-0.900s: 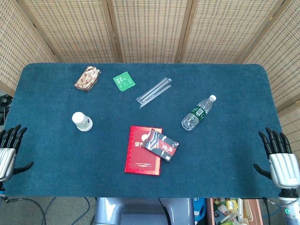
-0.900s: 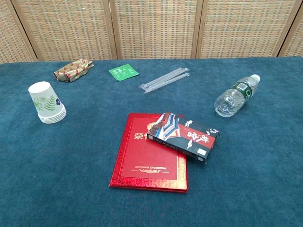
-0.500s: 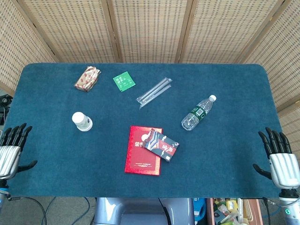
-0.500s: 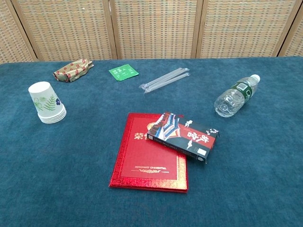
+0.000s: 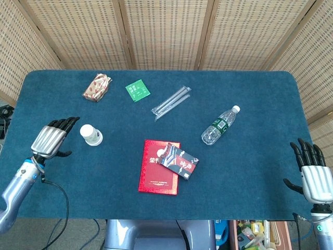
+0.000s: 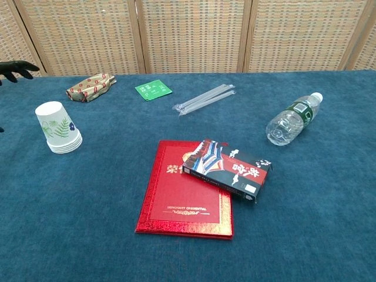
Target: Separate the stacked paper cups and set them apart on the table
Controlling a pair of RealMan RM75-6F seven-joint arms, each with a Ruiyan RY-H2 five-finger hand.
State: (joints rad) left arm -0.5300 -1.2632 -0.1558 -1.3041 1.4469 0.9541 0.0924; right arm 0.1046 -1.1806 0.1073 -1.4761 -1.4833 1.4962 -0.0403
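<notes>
A stack of white paper cups (image 5: pixel 91 135) (image 6: pixel 58 128) with a green leaf print stands upside down on the left part of the blue table. My left hand (image 5: pixel 52 138) hovers open just left of the stack, its fingers stretched toward it and apart from it; only its dark fingertips (image 6: pixel 17 68) show at the left edge of the chest view. My right hand (image 5: pixel 315 174) is open at the table's front right corner, far from the cups and holding nothing.
A red booklet (image 5: pixel 158 166) with a patterned box (image 5: pixel 179 161) on it lies at centre front. A plastic bottle (image 5: pixel 220 125) lies to the right. Wrapped straws (image 5: pixel 171 102), a green packet (image 5: pixel 137 89) and a wrapped snack (image 5: pixel 97 86) lie at the back.
My left hand has moved in from the table's left edge to right beside the cup stack. The right hand has dropped slightly lower. The cups have not moved.
</notes>
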